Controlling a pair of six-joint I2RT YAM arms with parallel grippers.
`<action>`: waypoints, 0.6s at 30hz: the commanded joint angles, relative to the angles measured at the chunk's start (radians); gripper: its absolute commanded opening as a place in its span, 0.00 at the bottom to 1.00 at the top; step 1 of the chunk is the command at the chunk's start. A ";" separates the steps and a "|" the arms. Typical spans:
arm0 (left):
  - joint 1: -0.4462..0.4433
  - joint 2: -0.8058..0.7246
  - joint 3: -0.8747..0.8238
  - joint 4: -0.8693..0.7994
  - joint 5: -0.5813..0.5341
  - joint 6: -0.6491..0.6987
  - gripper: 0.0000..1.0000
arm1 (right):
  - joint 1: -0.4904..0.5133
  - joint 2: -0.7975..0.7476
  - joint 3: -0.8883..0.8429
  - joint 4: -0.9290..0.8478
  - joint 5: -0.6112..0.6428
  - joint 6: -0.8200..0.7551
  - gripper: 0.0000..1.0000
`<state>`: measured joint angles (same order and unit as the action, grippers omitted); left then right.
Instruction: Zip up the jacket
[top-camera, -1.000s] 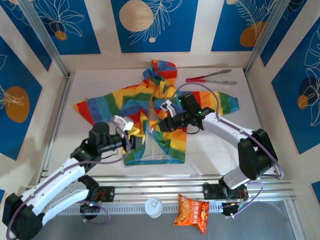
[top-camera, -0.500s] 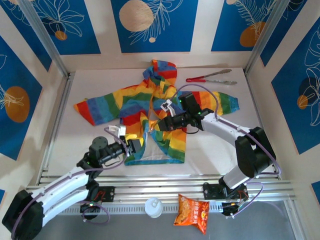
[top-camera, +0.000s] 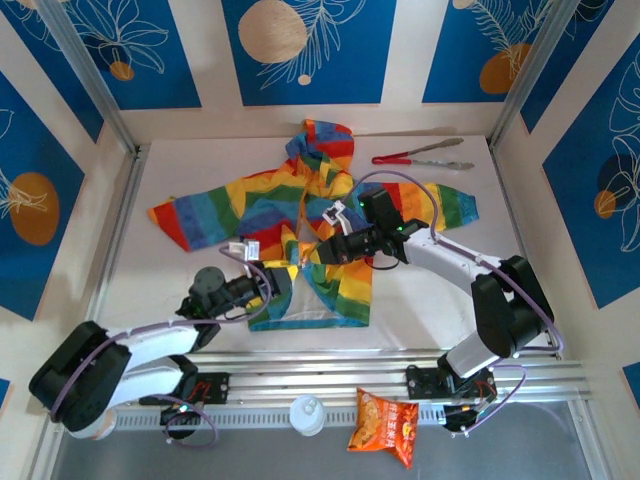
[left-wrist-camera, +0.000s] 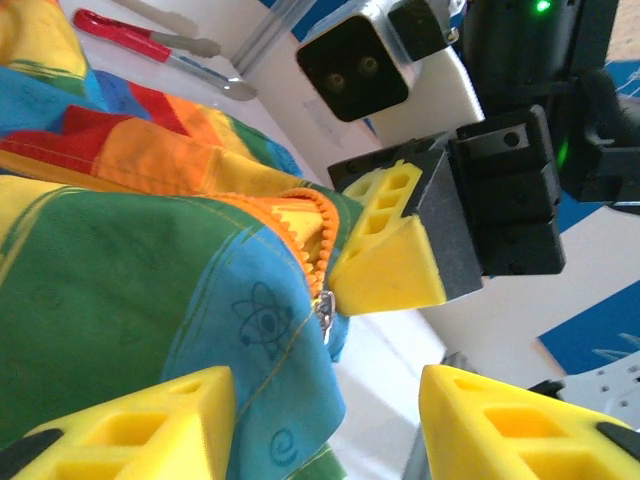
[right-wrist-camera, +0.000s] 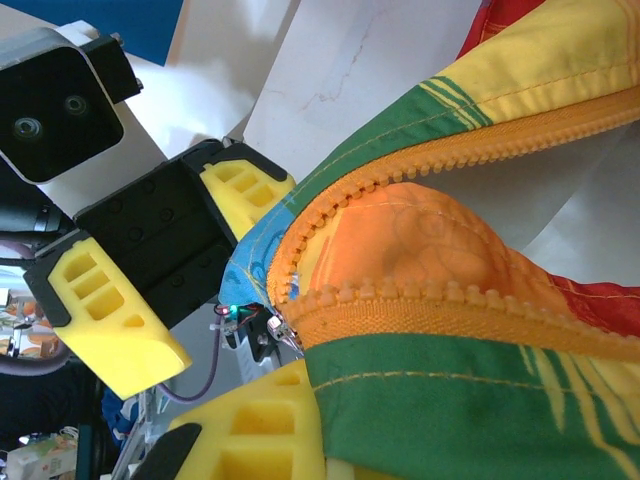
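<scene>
While the right gripper (top-camera: 322, 247) is clamped on the jacket (top-camera: 265, 200) at its front edge, just beside the orange zipper (right-wrist-camera: 450, 150), the left gripper (left-wrist-camera: 322, 405) is held released, jaws apart, nothing between them. The metal zipper pull (left-wrist-camera: 323, 312) is seen just ahead of the left fingers (left-wrist-camera: 150, 425), hanging at the blue stripe, untouched. The jacket is spread flat mid-surface (top-camera: 200, 165), apart from red tongs (top-camera: 420, 157) near the far edge.

Risks noted: fabric rather than the pull could be pinched if the left jaws are closed off-line; loose cloth could be caught in the slider; the right pinch could be dragged loose under uneven tension.

The hood is pointed at the far edge, the hem toward the arm bases. The long axis is laid near-to-far, zipper along it, sleeves out to either side.
</scene>
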<state>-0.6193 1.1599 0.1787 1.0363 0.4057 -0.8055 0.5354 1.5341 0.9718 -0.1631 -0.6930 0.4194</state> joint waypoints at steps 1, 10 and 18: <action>0.000 0.056 0.025 0.207 0.054 -0.067 0.49 | 0.006 -0.031 -0.012 0.016 -0.036 0.010 0.00; 0.000 0.188 0.045 0.366 0.066 -0.108 0.25 | 0.014 -0.031 -0.016 0.015 -0.030 0.009 0.00; 0.001 0.094 0.048 0.192 0.053 -0.069 0.00 | 0.007 -0.057 -0.017 -0.004 -0.009 -0.004 0.00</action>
<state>-0.6193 1.3155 0.1997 1.2720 0.4446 -0.8997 0.5419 1.5223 0.9672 -0.1535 -0.6914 0.4217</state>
